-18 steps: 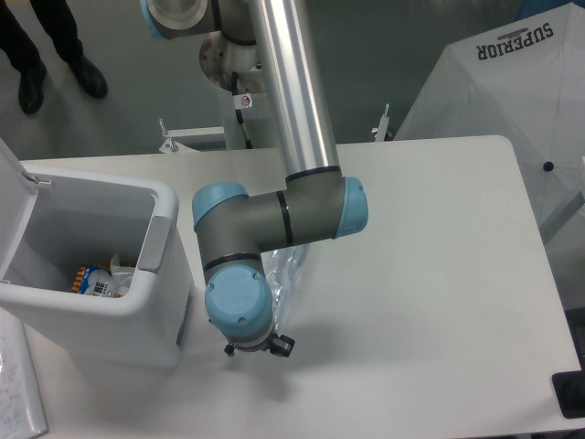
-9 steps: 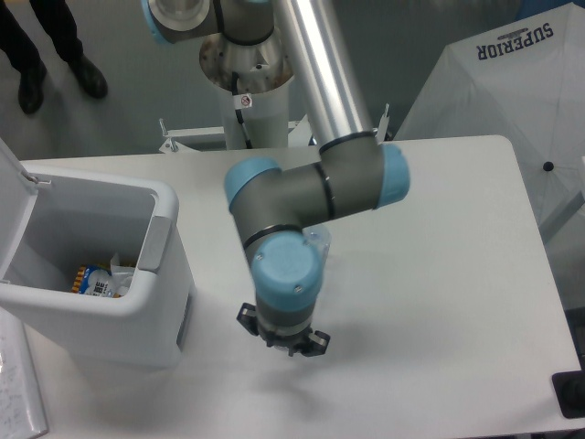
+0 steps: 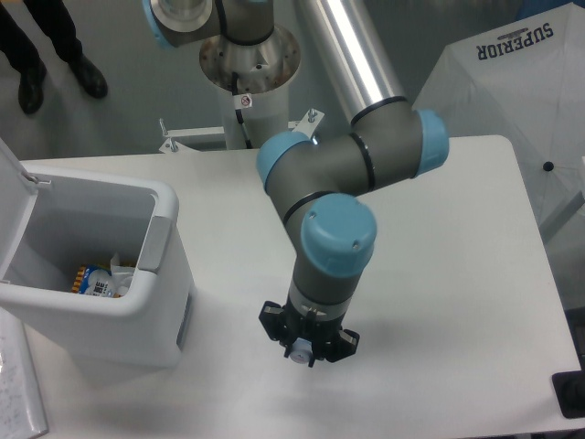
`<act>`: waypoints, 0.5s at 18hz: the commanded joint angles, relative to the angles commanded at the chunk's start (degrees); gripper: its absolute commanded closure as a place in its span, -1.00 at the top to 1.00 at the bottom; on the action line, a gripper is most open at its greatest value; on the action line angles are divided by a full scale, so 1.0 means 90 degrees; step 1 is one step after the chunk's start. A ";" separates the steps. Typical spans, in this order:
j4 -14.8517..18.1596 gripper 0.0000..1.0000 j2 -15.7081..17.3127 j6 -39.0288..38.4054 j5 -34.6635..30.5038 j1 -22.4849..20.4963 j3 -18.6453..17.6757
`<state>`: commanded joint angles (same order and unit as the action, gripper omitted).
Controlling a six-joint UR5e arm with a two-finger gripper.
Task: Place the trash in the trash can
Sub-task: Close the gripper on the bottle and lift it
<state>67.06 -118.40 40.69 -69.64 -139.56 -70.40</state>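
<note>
The trash can (image 3: 164,274) stands at the table's left with its lid (image 3: 11,206) swung open. Inside it lies a crushed bottle with a red-and-blue label (image 3: 91,280), with some clear plastic beside it. My arm bends over the middle of the table, and its wrist points down at the tabletop. The gripper (image 3: 307,351) hangs below the wrist, right of the can and well apart from it. From above its black body shows. The jaws, and a small white cap between them, show too.
The robot's pedestal (image 3: 249,64) rises behind the table's far edge. A white cover printed SUPERIOR (image 3: 512,73) stands off the right side. A person's legs (image 3: 55,46) are at the top left, a black object (image 3: 571,393) at the lower right, and a paper sheet (image 3: 18,393) at the lower left.
The arm has swung right, away from the trash can, taking the gripper toward the table's middle. The clear wrapper seen against the arm earlier no longer shows.
</note>
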 joint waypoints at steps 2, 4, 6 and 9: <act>-0.0194 -0.91 0.0108 -0.0048 0.0596 -0.0118 0.0000; -0.0322 -0.91 0.0235 -0.0058 0.1308 -0.0273 0.0000; -0.0487 -0.91 0.0391 -0.0078 0.1982 -0.0401 0.0010; -0.0907 -0.91 0.0489 -0.0340 0.2346 -0.0411 0.0010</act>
<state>58.90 -114.00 37.63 -48.52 -143.26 -70.31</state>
